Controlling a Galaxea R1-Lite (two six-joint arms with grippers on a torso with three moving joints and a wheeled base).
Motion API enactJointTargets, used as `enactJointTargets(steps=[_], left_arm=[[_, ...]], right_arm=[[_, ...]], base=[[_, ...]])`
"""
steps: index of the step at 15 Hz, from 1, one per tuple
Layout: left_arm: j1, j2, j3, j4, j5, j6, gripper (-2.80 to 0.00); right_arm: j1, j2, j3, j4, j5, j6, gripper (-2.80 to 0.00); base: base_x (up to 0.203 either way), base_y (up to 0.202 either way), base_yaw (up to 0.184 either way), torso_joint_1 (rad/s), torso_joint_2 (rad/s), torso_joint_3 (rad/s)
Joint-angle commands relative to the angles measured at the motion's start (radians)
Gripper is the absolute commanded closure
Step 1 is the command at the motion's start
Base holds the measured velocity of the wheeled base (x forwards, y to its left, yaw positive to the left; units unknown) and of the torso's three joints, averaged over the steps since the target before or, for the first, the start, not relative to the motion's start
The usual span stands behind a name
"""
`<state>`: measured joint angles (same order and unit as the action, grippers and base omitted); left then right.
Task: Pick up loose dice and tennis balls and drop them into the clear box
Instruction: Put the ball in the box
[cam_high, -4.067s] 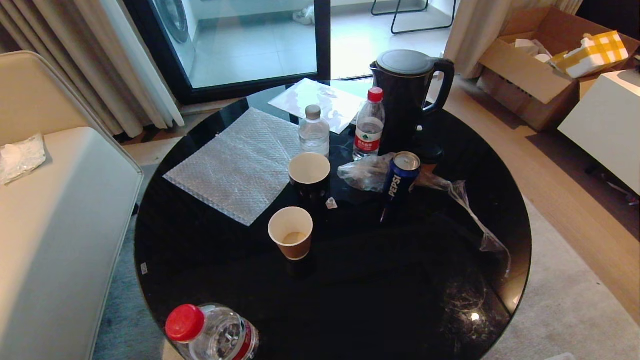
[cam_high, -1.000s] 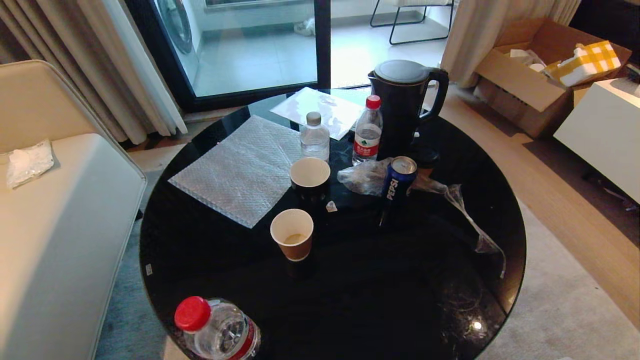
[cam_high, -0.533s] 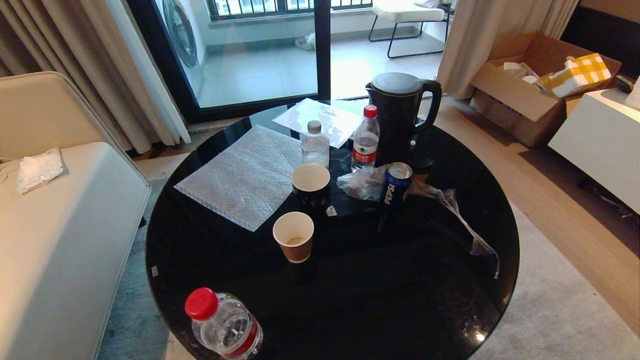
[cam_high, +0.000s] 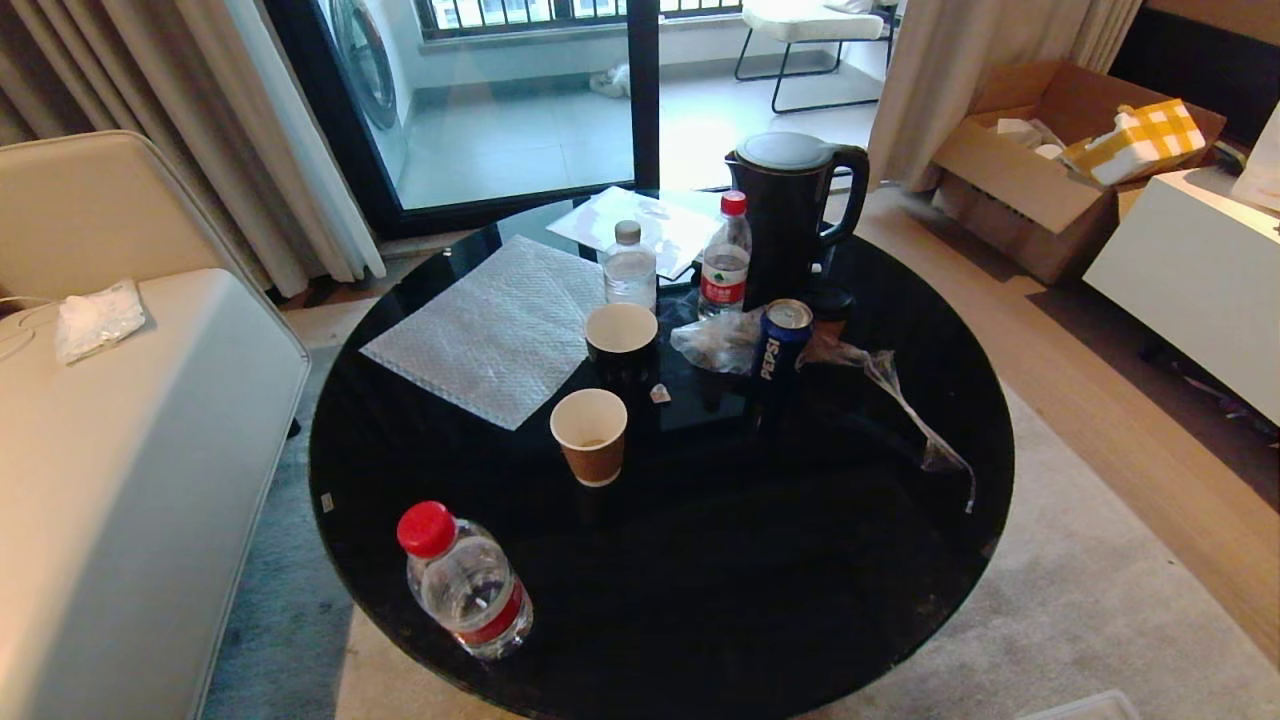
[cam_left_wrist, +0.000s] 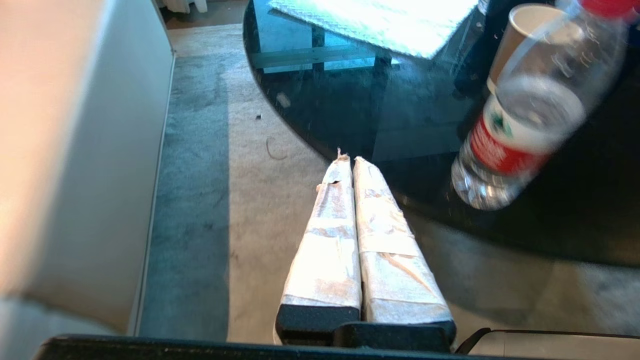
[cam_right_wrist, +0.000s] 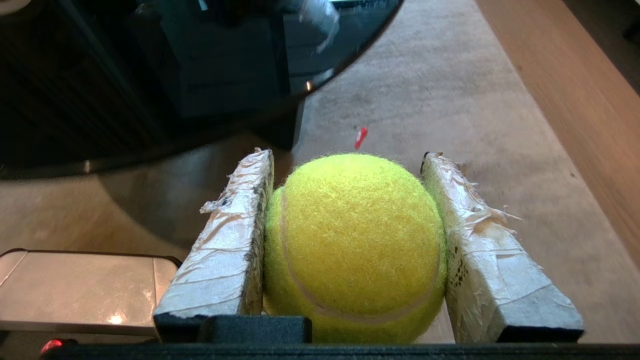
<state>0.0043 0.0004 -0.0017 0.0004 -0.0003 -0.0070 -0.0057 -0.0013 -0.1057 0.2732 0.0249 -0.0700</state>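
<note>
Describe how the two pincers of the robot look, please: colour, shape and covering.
Both look alike. The left pincer has two long, wedge-shaped fingers wrapped in whitish, wrinkled tape, frayed at the tips, on a black base. The right pincer has the same taped fingers, with dirty, peeling edges. No cables or markings show.

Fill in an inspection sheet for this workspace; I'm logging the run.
Surface: round black glass table, cluttered.
Job's things: tennis ball held; corner of the clear box below; no dice seen.
Clutter: bottles, two paper cups, Pepsi can, kettle, bubble wrap.
Grippers: right gripper clamps the ball; left gripper shut, empty.
Cables: thin white one on the sofa.
Surroundings: sofa, carpet, cardboard box.
</note>
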Motion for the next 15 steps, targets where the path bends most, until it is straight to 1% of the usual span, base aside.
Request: enactJointTargets(steps=[1, 15], left_arm=[[0.000, 0.000, 0.000, 0.000, 0.000, -0.002, 0.00], [0.000, 0.001, 0.000, 0.000, 0.000, -0.001, 0.00]], right_arm=[[0.000, 0.001, 0.000, 0.001, 0.000, -0.001, 0.00], [0.000, 0.001, 0.000, 0.001, 0.000, -0.001, 0.00]], base=[[-0.180, 0.000, 0.002, 0.000, 0.00, 0.000], [-0.183, 0.000, -0.001, 0.002, 0.00, 0.003]])
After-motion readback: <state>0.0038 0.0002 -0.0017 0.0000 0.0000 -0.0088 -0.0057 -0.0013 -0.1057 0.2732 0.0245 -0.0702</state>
